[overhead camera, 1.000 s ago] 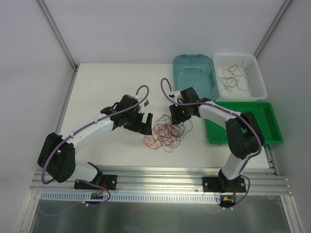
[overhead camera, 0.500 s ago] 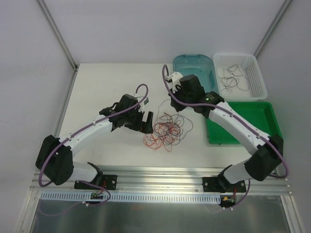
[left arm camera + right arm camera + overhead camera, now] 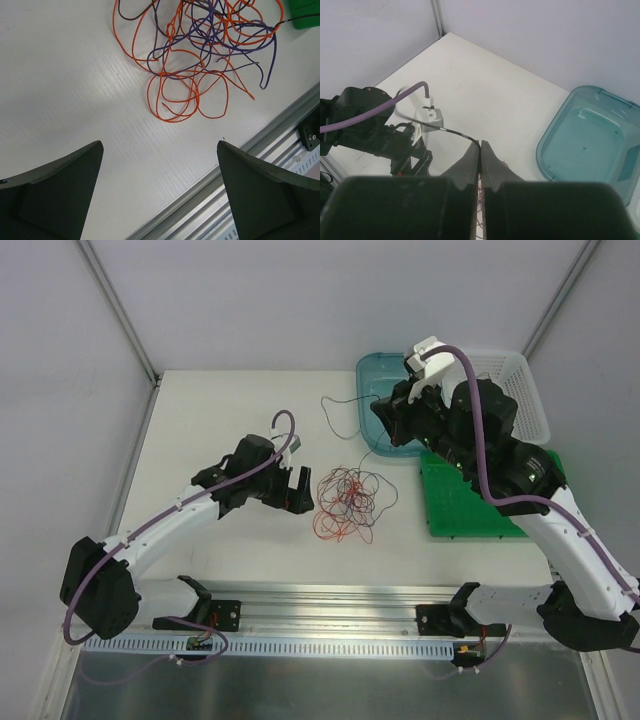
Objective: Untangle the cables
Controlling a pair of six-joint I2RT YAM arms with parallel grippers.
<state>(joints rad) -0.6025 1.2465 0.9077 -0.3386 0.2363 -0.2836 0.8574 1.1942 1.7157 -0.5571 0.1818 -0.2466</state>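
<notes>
The cables lie as a tangle [image 3: 345, 502] of orange-red, purple and black loops on the white table, and the left wrist view shows the same tangle [image 3: 200, 45] close up. My left gripper [image 3: 297, 490] stands open just left of it, its fingers [image 3: 60, 185] wide apart over bare table. My right gripper [image 3: 385, 418] is raised over the near edge of the teal bin. It is shut on one thin black cable [image 3: 455, 133], which runs out leftward from the fingertips [image 3: 480, 143]. From above, that black cable [image 3: 335, 400] hangs in the air.
A teal bin [image 3: 400, 375] sits at the back right. Beside it, a white basket [image 3: 520, 390] is partly hidden by the right arm. In front of them lies a green tray [image 3: 480, 510]. An aluminium rail [image 3: 330, 605] runs along the near edge.
My right gripper closed on a black cable at the tangle, then rose and swung back right toward the teal bin, drawing the strand out. The left gripper shifted only slightly.
</notes>
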